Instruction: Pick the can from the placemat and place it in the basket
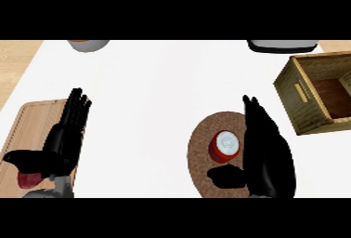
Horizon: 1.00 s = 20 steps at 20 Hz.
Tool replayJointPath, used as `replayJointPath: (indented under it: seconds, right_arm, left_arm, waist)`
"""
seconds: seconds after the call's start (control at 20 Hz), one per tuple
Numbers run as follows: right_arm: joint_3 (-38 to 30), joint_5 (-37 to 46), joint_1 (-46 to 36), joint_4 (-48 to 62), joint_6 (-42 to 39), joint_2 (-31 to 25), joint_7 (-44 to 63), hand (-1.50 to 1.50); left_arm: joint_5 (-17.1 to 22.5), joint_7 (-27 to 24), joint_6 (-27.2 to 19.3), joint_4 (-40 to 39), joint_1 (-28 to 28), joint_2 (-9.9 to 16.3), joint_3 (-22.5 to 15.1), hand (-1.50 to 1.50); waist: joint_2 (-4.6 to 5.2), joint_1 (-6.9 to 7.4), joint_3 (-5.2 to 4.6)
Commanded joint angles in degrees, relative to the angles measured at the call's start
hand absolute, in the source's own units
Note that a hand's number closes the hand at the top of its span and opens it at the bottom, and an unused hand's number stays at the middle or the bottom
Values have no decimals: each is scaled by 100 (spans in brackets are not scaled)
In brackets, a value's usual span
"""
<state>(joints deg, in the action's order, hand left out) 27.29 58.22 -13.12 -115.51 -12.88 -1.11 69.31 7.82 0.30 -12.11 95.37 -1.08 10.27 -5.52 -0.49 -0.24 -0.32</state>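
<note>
Standing upright on the round cork placemat (205, 139), the red, white-topped can (225, 145) waits beside the straight-fingered right hand (267, 148), apparently ready to grasp it for the wooden slatted basket (302, 93) beyond.

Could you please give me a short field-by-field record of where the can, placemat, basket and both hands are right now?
can: upright on the placemat, red with a white top
basket: wooden, right of the placemat, nothing visible inside
right hand: open, beside the can on its right, thumb below it
left hand: open, over the cutting board
task stage: can not yet lifted
</note>
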Motion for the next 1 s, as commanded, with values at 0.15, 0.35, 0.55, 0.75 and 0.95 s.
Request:
replayJointPath:
  seconds: [0.15, 0.35, 0.55, 0.75, 0.95]
  right_arm:
    - [-21, 24, -16, -90, -1173, 106, 1559, -150]
    - [-64, -49, -132, 121, -951, 106, 1579, -150]
    - [-9, -208, -262, 217, -888, 107, 1586, -150]
    - [204, 64, 326, 278, -369, 107, 1120, -150]
    - [176, 53, -77, 609, -285, 107, 1261, -150]
  left_arm:
    - [-108, 28, -172, 140, 49, -174, -101, 0]
    - [-74, -99, -12, 19, 49, -133, -79, 0]
    - [-160, -110, -38, 170, 162, -194, -177, 0]
    - [-144, 83, -30, 352, 245, -181, -172, 0]
    - [-78, 127, -13, -63, -314, -100, 147, 0]
  waist:
    - [8, -3, 19]
    - [33, 28, 22]
    - [33, 65, 24]
    - [32, 43, 30]
    - [52, 18, 27]
